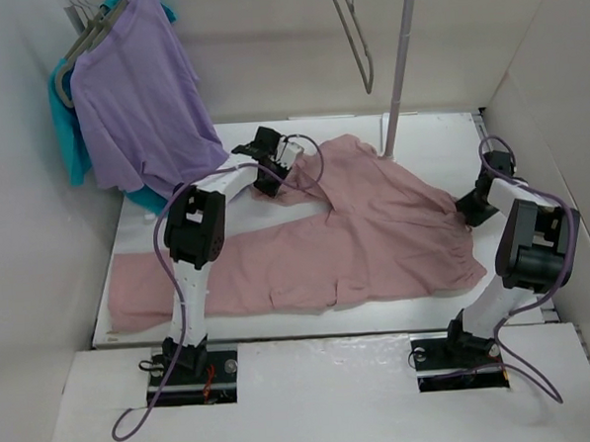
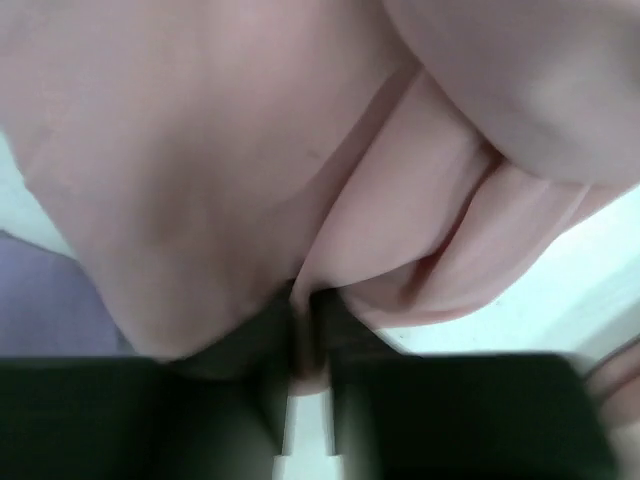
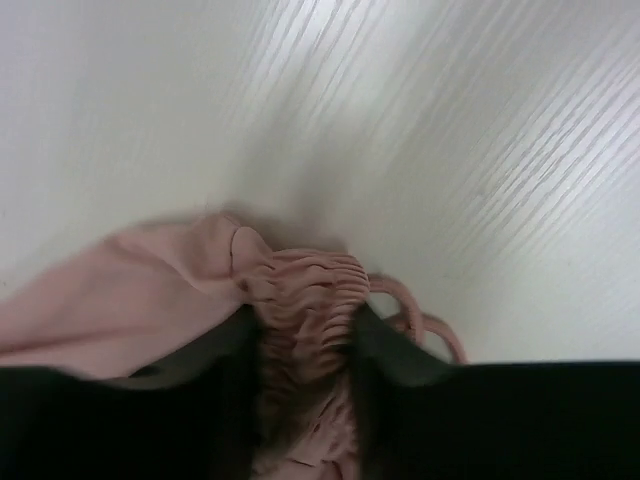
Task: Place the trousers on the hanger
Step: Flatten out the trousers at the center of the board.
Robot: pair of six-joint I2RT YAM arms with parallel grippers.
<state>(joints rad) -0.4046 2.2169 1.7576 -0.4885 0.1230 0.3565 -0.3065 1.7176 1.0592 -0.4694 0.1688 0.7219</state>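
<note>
The pink trousers (image 1: 355, 228) lie spread on the white table, legs running left. My left gripper (image 1: 277, 167) is at their far upper edge, shut on a fold of the pink cloth (image 2: 300, 300). My right gripper (image 1: 470, 209) is at the right end, shut on the gathered elastic waistband (image 3: 305, 300), its drawstring loops beside it. The thin grey hanger (image 1: 355, 35) hangs bare at the top centre, next to a white pole (image 1: 401, 67).
A purple shirt (image 1: 145, 90) and a teal shirt (image 1: 67, 124) hang on thicker grey hangers at the back left, the purple one's hem near the left gripper. White walls enclose the table on three sides.
</note>
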